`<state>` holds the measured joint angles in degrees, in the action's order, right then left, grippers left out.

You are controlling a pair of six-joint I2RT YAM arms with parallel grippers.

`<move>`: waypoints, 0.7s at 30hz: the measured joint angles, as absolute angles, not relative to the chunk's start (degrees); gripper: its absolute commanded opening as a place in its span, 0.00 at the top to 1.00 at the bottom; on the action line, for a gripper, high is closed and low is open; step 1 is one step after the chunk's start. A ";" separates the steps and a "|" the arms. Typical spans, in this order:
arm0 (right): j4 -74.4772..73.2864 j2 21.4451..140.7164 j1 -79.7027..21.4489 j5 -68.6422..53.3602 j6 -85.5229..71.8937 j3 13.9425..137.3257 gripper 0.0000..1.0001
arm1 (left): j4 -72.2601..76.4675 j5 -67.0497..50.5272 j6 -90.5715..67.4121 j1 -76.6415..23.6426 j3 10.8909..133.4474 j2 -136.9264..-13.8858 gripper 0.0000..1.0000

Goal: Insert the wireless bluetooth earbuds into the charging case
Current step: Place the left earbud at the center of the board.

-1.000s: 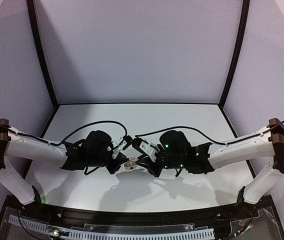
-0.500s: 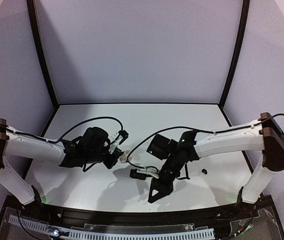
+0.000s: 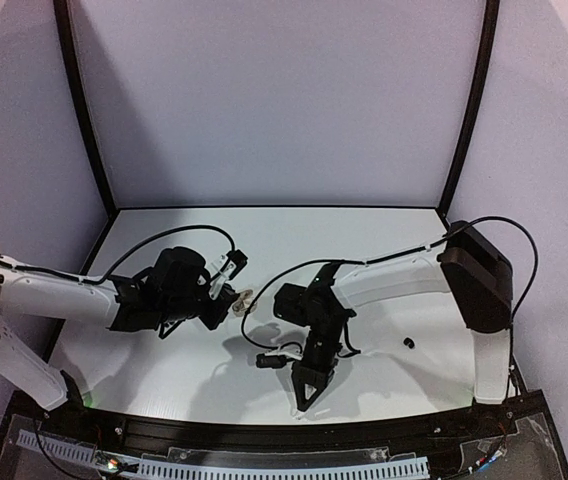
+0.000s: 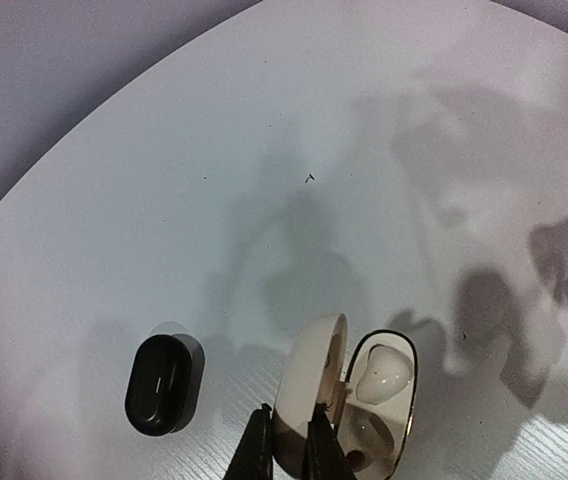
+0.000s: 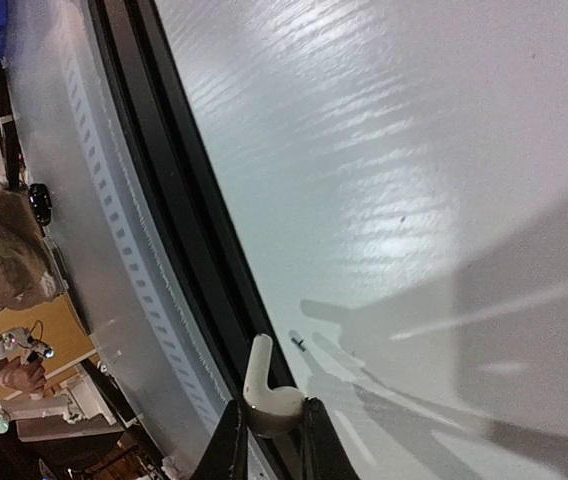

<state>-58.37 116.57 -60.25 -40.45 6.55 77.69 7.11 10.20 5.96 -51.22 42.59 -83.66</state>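
I see my right gripper [image 5: 270, 428] clamped on a white earbud [image 5: 264, 395], its short stem poking out past the fingertips. Beyond it lies the white table [image 5: 364, 150], crossed by shadows, with its black edge strip [image 5: 179, 200] and a slotted cable duct [image 5: 94, 180] alongside.

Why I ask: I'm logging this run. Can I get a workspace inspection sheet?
Surface: white table, glossy.
Job's things: white case open, seated earbud inside; held earbud in right gripper; black case closed; black earbud loose on table.
Clutter: nothing seen.
Grippers: left gripper shut on white case's lid; right shut on held earbud.
Cables: black cable looping over each arm.
Surroundings: white walls; bench beyond near edge.
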 measured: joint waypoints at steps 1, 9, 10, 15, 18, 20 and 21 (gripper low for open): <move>-58.46 117.32 -60.18 -40.23 6.87 78.30 0.98 | 7.11 10.20 5.98 -51.22 42.59 -83.66 0.99; -62.98 122.78 -59.86 -38.98 10.17 83.31 0.80 | 6.98 10.17 5.98 -51.22 42.59 -83.44 0.99; -63.40 123.02 -59.86 -38.68 10.52 83.79 0.80 | 6.96 10.15 5.96 -51.20 42.59 -83.42 0.99; -64.10 123.61 -59.66 -35.59 10.81 85.19 0.73 | 6.72 10.09 5.93 -51.20 42.59 -83.42 0.99; -64.40 123.70 -59.51 -33.69 10.70 86.46 0.71 | 6.63 10.00 5.85 -51.20 42.59 -83.42 0.99; -64.31 123.87 -59.46 -32.51 10.50 87.48 0.69 | 6.28 9.89 5.72 -51.20 42.59 -83.42 0.99; -64.27 123.92 -59.46 -31.99 10.39 87.81 0.69 | 6.15 9.89 5.69 -51.20 42.59 -83.42 0.99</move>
